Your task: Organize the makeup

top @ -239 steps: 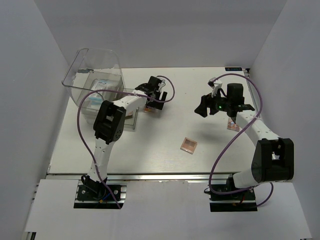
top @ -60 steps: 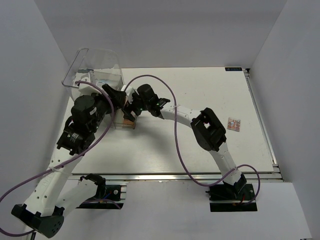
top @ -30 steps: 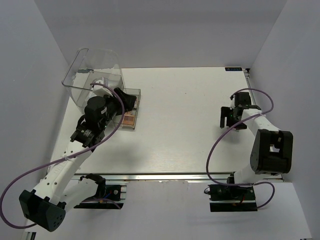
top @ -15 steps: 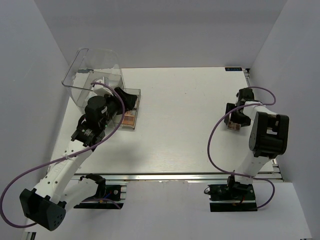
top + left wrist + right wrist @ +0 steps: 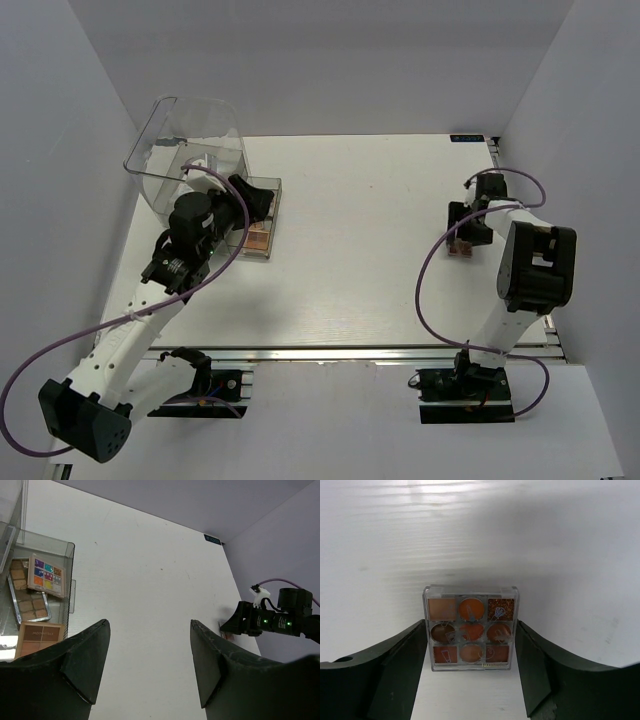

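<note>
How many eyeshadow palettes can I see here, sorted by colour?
Multicoloured square palette: 1
Brown long palette and brown square palette: 2
Orange square palette in a clear case: 1
Total: 4

A square palette [image 5: 470, 628] in a clear case is held in my right gripper just over the white table [image 5: 470, 530], near its right edge; nine pans are set in three rows, in peach, orange and brown, with one of glittered copper at a corner. Three more are kept in a shallow clear tray [image 5: 70, 587] at the left; a colourful palette [image 5: 46, 575] is laid tilted over a long silver-rimmed palette [image 5: 31, 609]; a tan four-pan palette [image 5: 40, 639] is laid beyond that.
</note>
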